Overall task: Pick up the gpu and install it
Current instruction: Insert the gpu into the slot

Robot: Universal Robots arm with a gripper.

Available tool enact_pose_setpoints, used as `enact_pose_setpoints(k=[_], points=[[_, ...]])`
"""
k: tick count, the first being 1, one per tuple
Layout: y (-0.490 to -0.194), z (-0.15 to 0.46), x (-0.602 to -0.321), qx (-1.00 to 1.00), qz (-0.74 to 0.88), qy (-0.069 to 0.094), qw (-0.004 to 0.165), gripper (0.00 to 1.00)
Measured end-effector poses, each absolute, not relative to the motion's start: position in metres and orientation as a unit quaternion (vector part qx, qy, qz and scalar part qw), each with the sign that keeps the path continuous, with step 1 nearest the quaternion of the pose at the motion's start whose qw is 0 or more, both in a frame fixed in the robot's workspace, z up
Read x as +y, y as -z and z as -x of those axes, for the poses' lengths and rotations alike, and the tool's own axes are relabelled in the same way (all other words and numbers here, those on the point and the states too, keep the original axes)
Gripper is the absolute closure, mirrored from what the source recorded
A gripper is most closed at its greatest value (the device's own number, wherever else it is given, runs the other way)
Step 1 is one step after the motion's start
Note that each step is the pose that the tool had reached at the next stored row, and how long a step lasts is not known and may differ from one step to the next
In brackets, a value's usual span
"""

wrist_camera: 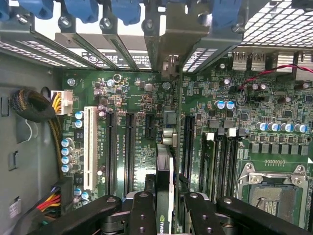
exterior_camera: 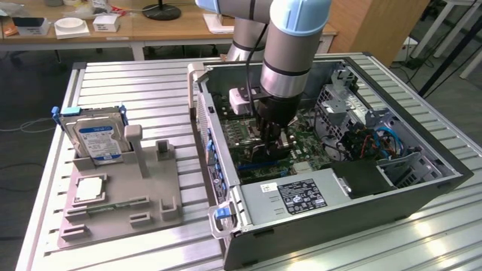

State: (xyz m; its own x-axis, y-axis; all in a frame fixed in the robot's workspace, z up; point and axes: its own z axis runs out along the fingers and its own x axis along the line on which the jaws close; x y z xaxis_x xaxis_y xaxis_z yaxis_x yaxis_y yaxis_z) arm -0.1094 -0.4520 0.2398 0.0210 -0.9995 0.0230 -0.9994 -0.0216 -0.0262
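The gpu (wrist_camera: 165,164) shows edge-on in the wrist view, a thin dark card with a green logo near my fingers. It stands upright over the green motherboard (wrist_camera: 139,98), between two long black slots. Its silver bracket (wrist_camera: 172,54) reaches the case's rear slot openings. My gripper (wrist_camera: 165,198) is shut on the card, one black finger (wrist_camera: 143,208) on each side. In the exterior view my gripper (exterior_camera: 272,145) reaches straight down into the open computer case (exterior_camera: 421,186), low over the motherboard.
Blue slot latches (wrist_camera: 124,10) line the case's rear wall. A cable bundle (wrist_camera: 36,110) and an empty CPU socket (wrist_camera: 274,196) flank the slots. A power supply (exterior_camera: 297,195) fills the case's near end. A grey fixture (exterior_camera: 124,197) holds a hard drive (exterior_camera: 96,141).
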Motion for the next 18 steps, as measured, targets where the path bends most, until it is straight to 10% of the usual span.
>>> enact_pose_setpoints(k=[18], points=[[-0.2360,0.1097,-0.4521,0.699,0.715,0.018,0.002,0.73]])
